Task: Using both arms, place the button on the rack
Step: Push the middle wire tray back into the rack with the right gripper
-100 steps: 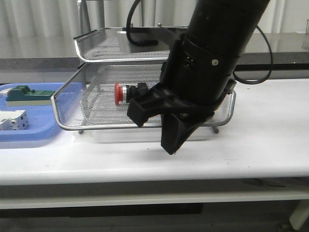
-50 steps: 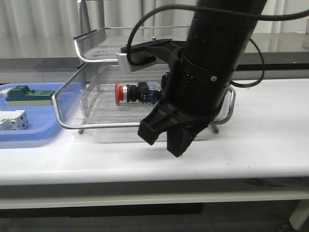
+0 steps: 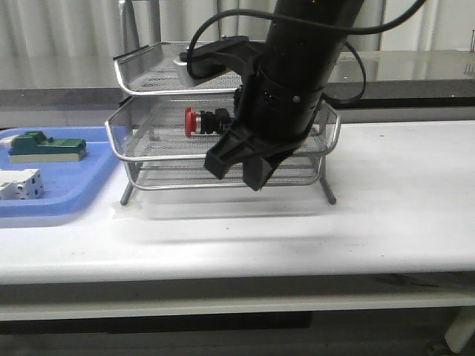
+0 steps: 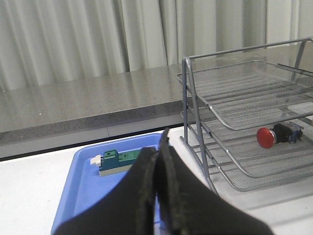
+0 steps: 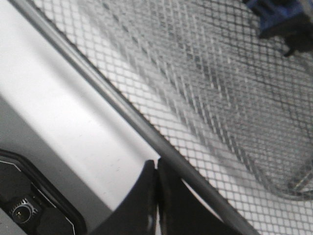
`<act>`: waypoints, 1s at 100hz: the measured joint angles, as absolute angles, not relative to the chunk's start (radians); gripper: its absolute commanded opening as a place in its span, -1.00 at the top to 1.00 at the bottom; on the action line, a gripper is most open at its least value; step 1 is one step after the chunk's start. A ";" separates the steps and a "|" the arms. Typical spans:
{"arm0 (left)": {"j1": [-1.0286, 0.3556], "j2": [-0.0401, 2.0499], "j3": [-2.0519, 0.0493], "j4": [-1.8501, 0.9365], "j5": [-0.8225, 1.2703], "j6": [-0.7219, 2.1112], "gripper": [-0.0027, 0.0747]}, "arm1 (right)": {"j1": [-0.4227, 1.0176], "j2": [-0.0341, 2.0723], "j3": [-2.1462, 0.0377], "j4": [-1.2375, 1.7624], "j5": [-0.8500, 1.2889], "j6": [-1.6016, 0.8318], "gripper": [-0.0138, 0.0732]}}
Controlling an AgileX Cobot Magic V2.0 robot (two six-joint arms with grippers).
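One button [image 3: 199, 122] lying in one rack's [image 3: 141, 145] middle tier. Right gripper [image 3: 234, 169] at its five o'clock, pressed closed, empty, masking the tiers. Left gripper [image 4: 157, 186] closed, empty. Blue tray [image 3: 74, 194] at nine o'clock.

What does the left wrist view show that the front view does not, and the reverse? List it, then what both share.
Left wrist only: the left end effector, shut and empty.

Front only: the right end effector, hanging before the rack's front rim, and the white blocky switch.

Both: the button lying on its side in the rack, the green block, the blue tray and the grey counter ledge behind the table.
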State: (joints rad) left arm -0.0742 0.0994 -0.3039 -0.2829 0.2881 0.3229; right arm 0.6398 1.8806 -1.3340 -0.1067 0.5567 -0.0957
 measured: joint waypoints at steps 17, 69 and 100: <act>-0.074 0.099 -0.304 -0.283 0.288 0.323 0.98 | 0.586 1.922 -1.402 -0.108 0.564 -0.098 0.81; -0.074 0.099 -0.304 -0.283 0.288 0.323 0.98 | 0.561 1.882 -1.430 -0.076 0.638 -0.087 0.81; -0.074 0.099 -0.304 -0.283 0.288 0.323 0.98 | 0.555 1.698 -1.362 -0.087 0.697 -0.059 0.81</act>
State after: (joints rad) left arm -0.0742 0.0994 -0.3039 -0.2829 0.2881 0.3229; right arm 0.5546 1.6977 -1.3616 -0.0867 0.6974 -0.0593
